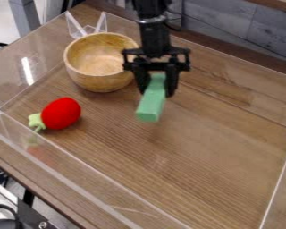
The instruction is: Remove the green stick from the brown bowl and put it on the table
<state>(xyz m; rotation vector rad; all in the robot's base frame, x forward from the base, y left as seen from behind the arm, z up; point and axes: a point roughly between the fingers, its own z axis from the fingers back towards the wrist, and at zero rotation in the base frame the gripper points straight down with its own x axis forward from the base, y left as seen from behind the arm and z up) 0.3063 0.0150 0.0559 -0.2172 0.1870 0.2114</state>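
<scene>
Camera view, gripper (156, 78) clamped on green stick (152, 105), beside brown bowl (100, 62), over table (193, 161).

**Where things sit**

My pincer (156, 82) hangs over the middle of the table (217, 161), the stick (152, 102) slanting down between its jaws. The bowl (97, 63) stands at ten o'clock from me, just beside. The strawberry toy (58, 114) lies at eight o'clock, well apart, near the left wall (21, 67).
</scene>
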